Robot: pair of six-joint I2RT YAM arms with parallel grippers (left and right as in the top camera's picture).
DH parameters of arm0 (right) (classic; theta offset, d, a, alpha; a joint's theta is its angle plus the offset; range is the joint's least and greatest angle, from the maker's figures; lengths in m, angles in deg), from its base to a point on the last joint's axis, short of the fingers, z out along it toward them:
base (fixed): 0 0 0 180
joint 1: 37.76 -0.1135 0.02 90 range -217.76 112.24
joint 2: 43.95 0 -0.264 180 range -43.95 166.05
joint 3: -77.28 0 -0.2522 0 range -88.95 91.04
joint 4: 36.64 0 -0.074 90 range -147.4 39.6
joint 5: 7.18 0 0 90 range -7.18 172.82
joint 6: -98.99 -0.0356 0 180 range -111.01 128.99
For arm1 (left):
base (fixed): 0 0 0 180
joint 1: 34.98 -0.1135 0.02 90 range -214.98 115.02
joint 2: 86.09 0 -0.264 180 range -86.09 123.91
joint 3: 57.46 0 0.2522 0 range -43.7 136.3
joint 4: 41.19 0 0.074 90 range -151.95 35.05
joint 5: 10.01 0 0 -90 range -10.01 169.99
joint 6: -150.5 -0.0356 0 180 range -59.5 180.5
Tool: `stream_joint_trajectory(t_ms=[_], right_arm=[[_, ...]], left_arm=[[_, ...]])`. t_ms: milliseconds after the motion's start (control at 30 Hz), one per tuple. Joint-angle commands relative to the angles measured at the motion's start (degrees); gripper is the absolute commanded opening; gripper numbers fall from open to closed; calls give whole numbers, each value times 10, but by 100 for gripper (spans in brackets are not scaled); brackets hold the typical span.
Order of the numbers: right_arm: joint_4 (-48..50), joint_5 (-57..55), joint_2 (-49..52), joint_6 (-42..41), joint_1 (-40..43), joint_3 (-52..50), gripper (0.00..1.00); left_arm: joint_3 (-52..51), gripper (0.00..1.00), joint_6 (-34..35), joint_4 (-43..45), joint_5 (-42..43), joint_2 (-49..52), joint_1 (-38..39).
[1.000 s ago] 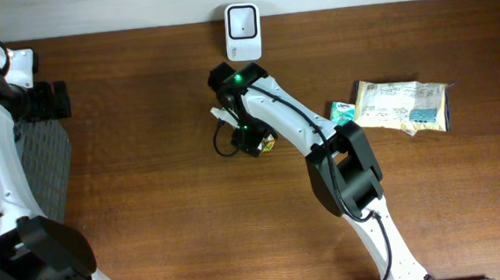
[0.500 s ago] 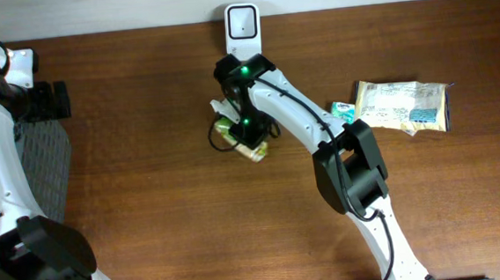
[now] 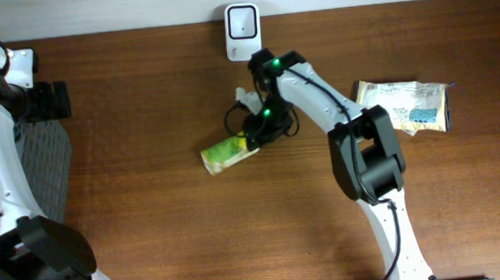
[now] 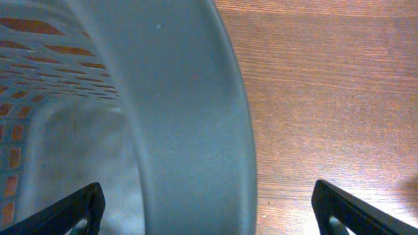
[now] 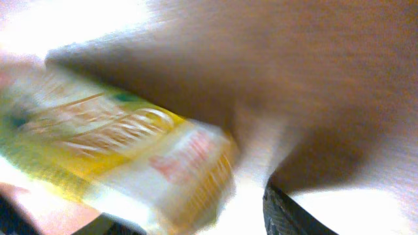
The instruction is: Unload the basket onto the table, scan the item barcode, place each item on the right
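Blurrily, right gripper (image 3: 256, 136) sitting against one end of the green-yellow packet (image 3: 229, 153), grip impossible to tell, packet lying flat on the wooden table (image 3: 149, 209) beside its fingertips, white scanner (image 3: 242, 21) standing beyond the wrist, left gripper (image 4: 206, 202) gaping wide over the grey basket (image 4: 183, 98) rim.

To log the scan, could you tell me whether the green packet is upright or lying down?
Lying down: overhead shows the green packet stretched lengthwise along the table.

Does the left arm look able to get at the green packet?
Probably, if it stretches that far. The open left gripper hangs over the basket at far left, with only bare table up to the packet. The right gripper crowds its right end, though.
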Motion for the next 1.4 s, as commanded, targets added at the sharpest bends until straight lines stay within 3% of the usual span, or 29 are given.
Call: stream_joint_trajectory(t_ms=[0,167,333,433,533,800,1367], right_arm=[[-19,-81,0,2,37,50,54],[-92,-82,0,41,12,162,54],[-198,-128,0,-152,-16,137,43],[-223,-130,0,-156,-48,137,42],[-240,-210,0,-227,-85,137,41],[-251,-286,10,-302,-115,137,36],[-198,-240,38,-271,-155,167,30]], left_arm=[[-2,99,-9,-1,4,2,-2],[-2,99,-9,-1,4,2,-2],[-2,99,-9,-1,4,2,-2],[-2,99,-9,-1,4,2,-2],[-2,99,-9,-1,4,2,-2],[-2,99,-9,-1,4,2,-2],[-2,99,-9,-1,4,2,-2]])
